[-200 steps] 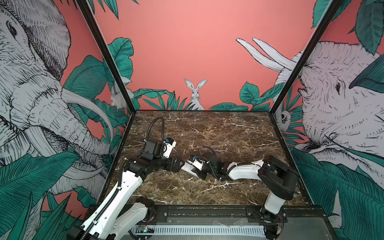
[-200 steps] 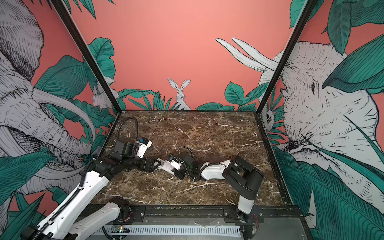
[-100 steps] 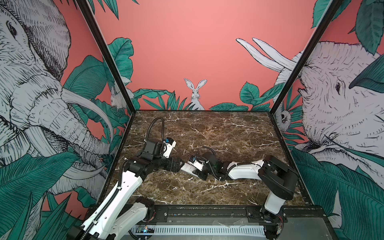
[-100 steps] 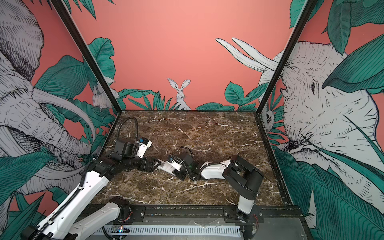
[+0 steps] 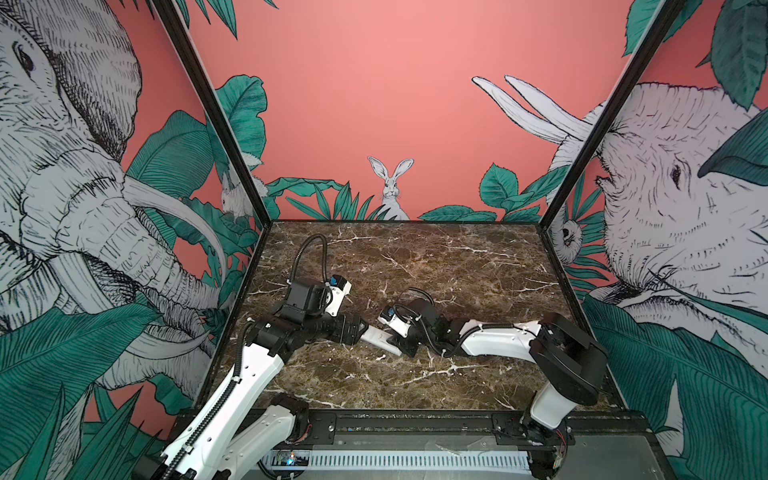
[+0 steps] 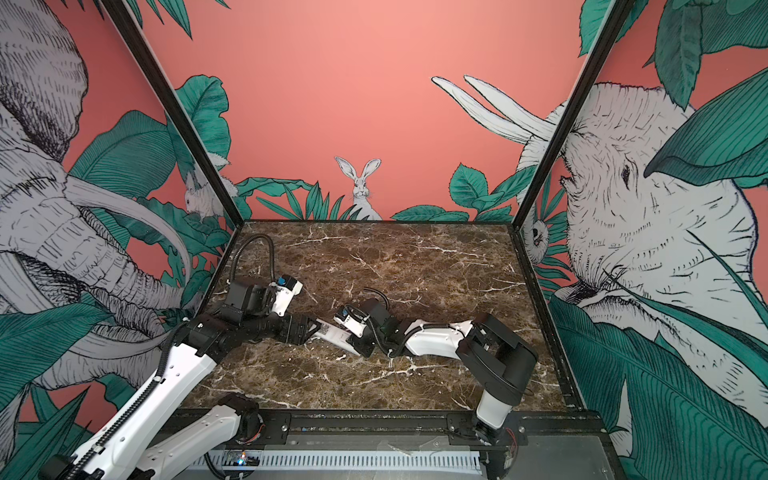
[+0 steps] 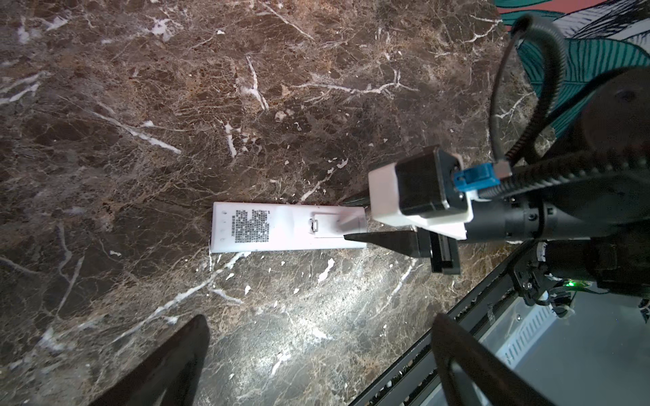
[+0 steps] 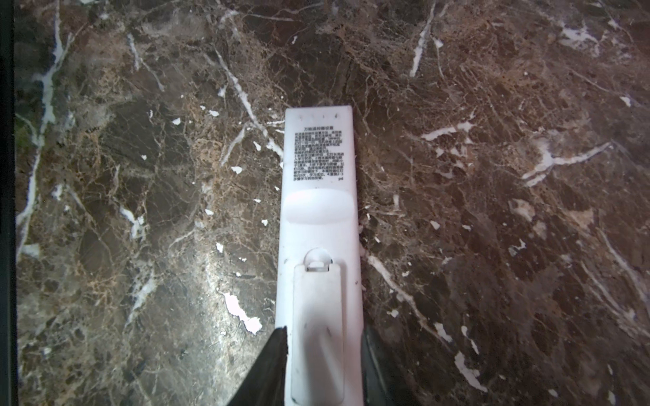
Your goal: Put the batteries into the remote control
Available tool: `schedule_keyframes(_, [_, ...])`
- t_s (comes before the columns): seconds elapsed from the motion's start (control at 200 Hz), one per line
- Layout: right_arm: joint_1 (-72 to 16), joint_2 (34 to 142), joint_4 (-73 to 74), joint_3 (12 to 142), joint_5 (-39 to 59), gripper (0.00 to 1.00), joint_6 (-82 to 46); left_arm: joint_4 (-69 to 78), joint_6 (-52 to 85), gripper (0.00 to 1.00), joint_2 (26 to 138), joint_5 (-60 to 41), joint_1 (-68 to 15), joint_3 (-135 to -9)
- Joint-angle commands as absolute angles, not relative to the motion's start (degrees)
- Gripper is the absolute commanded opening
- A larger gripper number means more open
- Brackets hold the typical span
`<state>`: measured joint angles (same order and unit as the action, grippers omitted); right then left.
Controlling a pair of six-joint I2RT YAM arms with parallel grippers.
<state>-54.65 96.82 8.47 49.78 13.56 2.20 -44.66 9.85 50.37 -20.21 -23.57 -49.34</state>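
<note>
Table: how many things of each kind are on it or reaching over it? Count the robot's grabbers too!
White remote control: 1
Grippers: 2, the left gripper and the right gripper
Total: 3

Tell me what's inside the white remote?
Only the outside shows. The remote control lies back up on the marble table, and its battery cover is shut. Whatever is inside is hidden under that cover.
</note>
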Motion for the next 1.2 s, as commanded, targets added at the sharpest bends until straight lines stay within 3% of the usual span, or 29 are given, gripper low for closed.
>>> schedule_keyframes(0.0, [-54.11, 97.73, 8.58, 52.34, 15.64, 0.23, 1.42, -44.65, 9.14, 0.99, 49.22, -19.79, -23.43, -48.69])
schedule_keyframes(0.165, [-54.0, 99.99, 7.49, 54.97, 16.25, 0.15, 1.58, -44.64, 9.15, 0.99, 48.9, -19.64, -23.38, -48.72])
schedule_keyframes(0.465, [-53.98, 102.77, 6.11, 55.09, 16.97, 0.14, 0.88, -44.58, 9.19, 0.99, 48.83, -19.56, -23.42, -48.69])
schedule_keyframes(1.195, [-54.13, 103.15, -1.56, 57.36, 13.89, 0.18, 3.64, -44.56, 9.14, 0.99, 48.53, -19.42, -23.42, -48.69])
